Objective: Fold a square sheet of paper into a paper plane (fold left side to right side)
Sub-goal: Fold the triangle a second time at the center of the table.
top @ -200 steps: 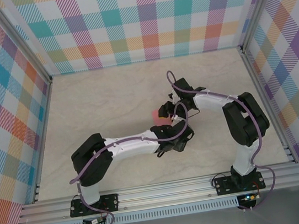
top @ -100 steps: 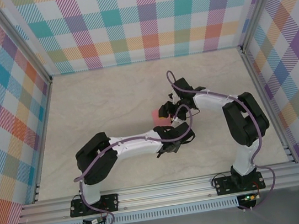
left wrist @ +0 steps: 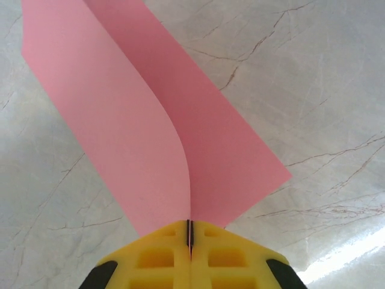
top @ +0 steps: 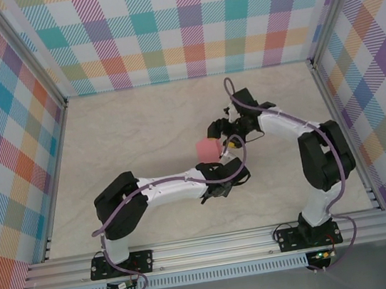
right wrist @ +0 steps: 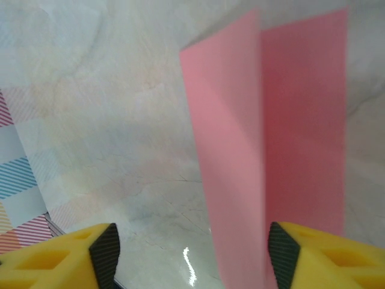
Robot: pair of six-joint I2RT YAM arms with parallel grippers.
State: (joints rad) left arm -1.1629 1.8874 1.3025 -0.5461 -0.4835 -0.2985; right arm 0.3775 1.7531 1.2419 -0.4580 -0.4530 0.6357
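Observation:
The square sheet of paper is salmon pink and half folded, lying on the marble table near the middle. In the left wrist view the paper shows two flaps meeting at a curved crease. My left gripper is shut on its near edge, the yellow fingers pressed together. From above, the left gripper sits at the paper's lower right. My right gripper is open, and the paper stands ahead of it with its raised flap close to the right finger. Seen from above, the right gripper hovers just up and right of the sheet.
The marble table is fenced by aluminium rails at the front and by plaid walls on the other sides. Both arms meet near the centre, with purple cables looping over them.
My left gripper has shut on the paper's edge. My right gripper has opened wider and drawn back up and to the right, leaving more of the pink sheet uncovered.

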